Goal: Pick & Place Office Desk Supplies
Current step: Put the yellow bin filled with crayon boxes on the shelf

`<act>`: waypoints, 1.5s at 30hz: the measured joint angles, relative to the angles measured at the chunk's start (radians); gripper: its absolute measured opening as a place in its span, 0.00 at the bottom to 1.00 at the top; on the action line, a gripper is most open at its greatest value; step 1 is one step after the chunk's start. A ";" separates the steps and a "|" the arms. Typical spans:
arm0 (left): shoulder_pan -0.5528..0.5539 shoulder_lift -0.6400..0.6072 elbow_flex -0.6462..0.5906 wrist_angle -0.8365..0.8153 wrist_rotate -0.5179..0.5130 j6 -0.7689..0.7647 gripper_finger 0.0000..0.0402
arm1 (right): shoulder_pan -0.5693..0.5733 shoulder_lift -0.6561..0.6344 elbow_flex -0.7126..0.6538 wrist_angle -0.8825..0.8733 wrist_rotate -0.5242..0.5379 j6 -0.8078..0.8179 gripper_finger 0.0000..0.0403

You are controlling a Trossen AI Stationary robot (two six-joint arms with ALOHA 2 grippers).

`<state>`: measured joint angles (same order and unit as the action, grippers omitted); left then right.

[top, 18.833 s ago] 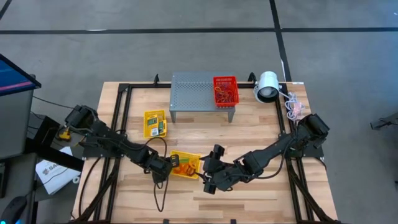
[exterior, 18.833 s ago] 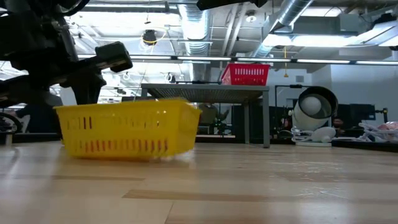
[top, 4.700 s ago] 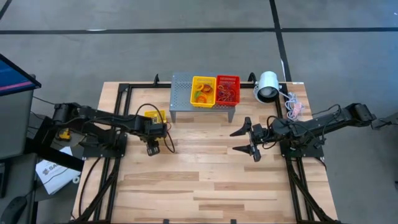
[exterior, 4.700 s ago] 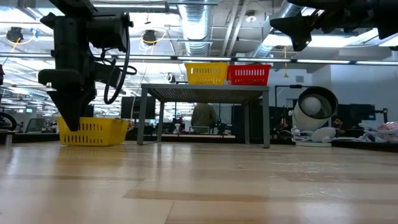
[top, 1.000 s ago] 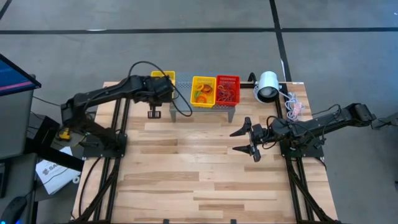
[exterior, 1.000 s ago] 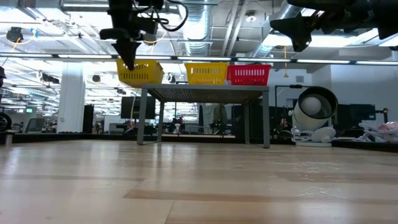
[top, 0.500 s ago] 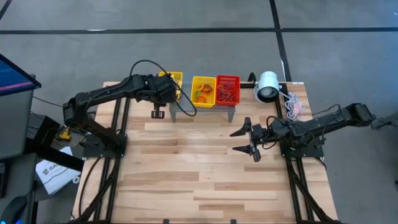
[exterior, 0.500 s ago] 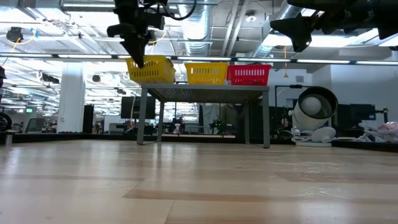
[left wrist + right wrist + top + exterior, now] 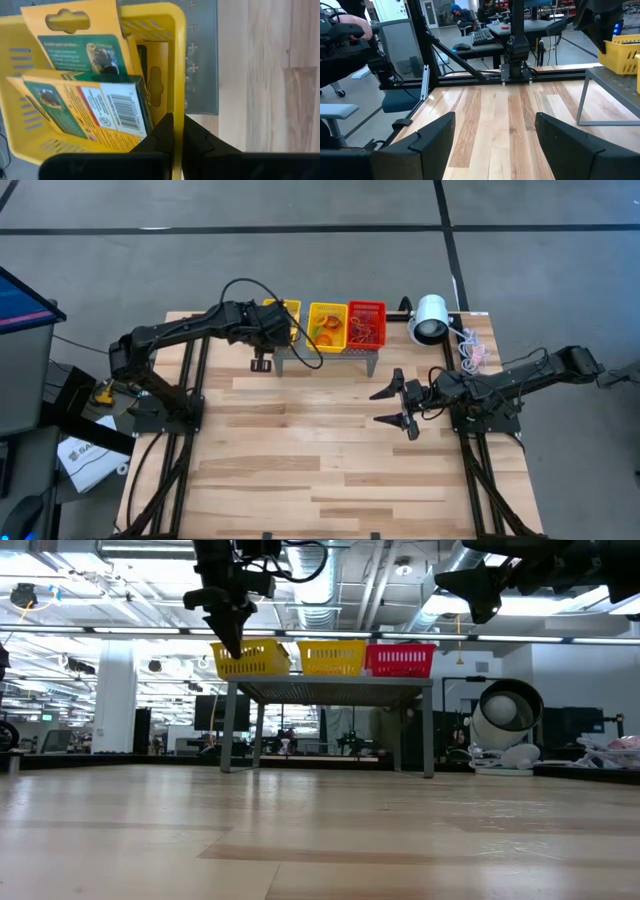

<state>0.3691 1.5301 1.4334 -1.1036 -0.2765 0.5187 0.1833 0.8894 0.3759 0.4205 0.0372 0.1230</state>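
Observation:
A yellow basket [image 9: 284, 312] with yellow-and-green crayon boxes [image 9: 85, 95] inside hangs at the left end of the grey perforated stand [image 9: 300, 350]. My left gripper [image 9: 276, 326] is shut on its wall. In the low view the basket [image 9: 252, 658] is level with the stand top [image 9: 330, 681]; whether it touches, I cannot tell. A second yellow basket [image 9: 327, 326], holding thick orange rings, and a red one [image 9: 363, 325], holding rubber bands, stand on the stand. My right gripper [image 9: 400, 402] waits open above the table's right half, holding nothing. My left gripper pinches the basket's side wall at its rim [image 9: 178, 107], one finger inside the basket and one outside. The fingers [image 9: 230, 640] come from above, pointing steeply down. The basket hangs roughly upright below them, with the crayon boxes leaning inside it.
A white cylindrical lamp [image 9: 430, 318] lies at the far right by a bundle of cable [image 9: 472, 352]. Black frame rails [image 9: 195, 370] run along the table's sides. Bare wooden tabletop [image 9: 320, 450] fills the near half. A person's hand [image 9: 345, 25] shows beyond the table.
My left gripper has carried the basket toward the table's right edge, from beyond the stand's left end to over it, close to the other yellow basket, and has sunk a little. It has stayed shut on the basket.

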 joint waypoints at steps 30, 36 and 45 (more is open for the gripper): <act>-0.011 0.020 0.057 0.063 0.094 -0.004 0.03 | 0.000 0.000 0.000 -0.004 0.000 -0.001 0.67; -0.011 0.034 0.058 0.050 0.092 -0.057 0.03 | 0.000 0.000 0.000 -0.004 0.000 -0.001 0.67; -0.011 0.051 0.058 0.057 0.083 -0.088 0.06 | 0.000 0.000 0.000 -0.001 0.000 0.000 0.67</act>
<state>0.3584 1.5813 1.4918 -1.0468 -0.1940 0.4310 0.1829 0.8898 0.3759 0.4197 0.0372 0.1234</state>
